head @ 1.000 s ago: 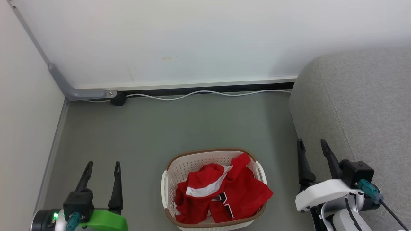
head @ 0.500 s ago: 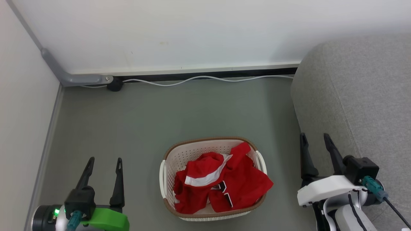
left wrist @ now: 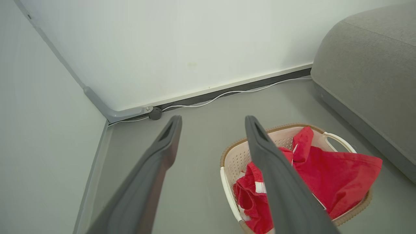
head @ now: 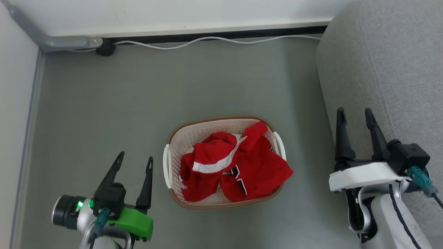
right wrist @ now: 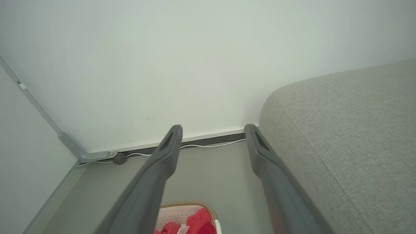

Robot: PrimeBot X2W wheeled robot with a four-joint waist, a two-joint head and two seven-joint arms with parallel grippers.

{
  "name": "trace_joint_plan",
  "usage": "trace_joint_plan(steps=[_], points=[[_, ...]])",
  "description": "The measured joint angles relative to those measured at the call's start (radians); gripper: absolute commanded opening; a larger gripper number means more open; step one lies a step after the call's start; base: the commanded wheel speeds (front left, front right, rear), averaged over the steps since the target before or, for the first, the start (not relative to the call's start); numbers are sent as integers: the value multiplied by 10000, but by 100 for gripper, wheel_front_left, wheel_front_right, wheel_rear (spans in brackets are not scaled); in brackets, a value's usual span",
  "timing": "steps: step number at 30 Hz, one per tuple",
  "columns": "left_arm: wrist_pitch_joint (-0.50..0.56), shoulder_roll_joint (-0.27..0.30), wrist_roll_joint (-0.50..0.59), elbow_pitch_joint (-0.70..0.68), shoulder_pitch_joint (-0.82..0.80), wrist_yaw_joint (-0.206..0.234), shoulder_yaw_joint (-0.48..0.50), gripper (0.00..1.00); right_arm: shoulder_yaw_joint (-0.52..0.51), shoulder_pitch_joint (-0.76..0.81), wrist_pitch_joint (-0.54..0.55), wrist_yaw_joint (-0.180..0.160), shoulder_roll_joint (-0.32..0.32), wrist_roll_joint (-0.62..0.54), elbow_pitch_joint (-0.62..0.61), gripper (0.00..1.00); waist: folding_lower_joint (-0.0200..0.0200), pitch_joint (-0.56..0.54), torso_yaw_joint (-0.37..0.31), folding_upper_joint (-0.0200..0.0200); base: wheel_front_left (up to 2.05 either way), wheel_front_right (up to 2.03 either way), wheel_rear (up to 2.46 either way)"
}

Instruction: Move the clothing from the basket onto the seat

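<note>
The cream basket (head: 175, 143) with a brown rim stands on the grey floor in the middle of the head view. Red clothing (head: 238, 169) with a white band and black numerals is heaped in it, one corner draped over the right rim. My left gripper (head: 135, 157) hangs open to the basket's left, nothing between its fingers. At the basket's right my right gripper (head: 353, 114) is open too, beside the grey seat (head: 391, 65). The left wrist view has the basket (left wrist: 234, 159) and clothing (left wrist: 338, 178) behind the right finger. Basket (right wrist: 169, 211) and seat (right wrist: 351, 136) appear in the right wrist view.
A white wall with a dark baseboard runs along the back, with a white cable (head: 207, 38) and a black plug (head: 105, 51) on the floor before it. A grey conduit (head: 45, 40) sits in the left corner beside a side wall (head: 14, 114).
The head camera has tilted downward, so the whole scene has shifted up in the picture. Both grippers show higher and fuller. The basket and clothing lie as before.
</note>
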Motion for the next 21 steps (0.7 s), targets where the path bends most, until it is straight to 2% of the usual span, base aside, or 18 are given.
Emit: trace_joint_plan(steps=[21], points=[[2, -140, 759, 1758, -2533, -424, -846, 100, 385, -2531, -29, 4, -63, 105, -897, 100, 0, 2914, -956, 0, 0, 0, 0]])
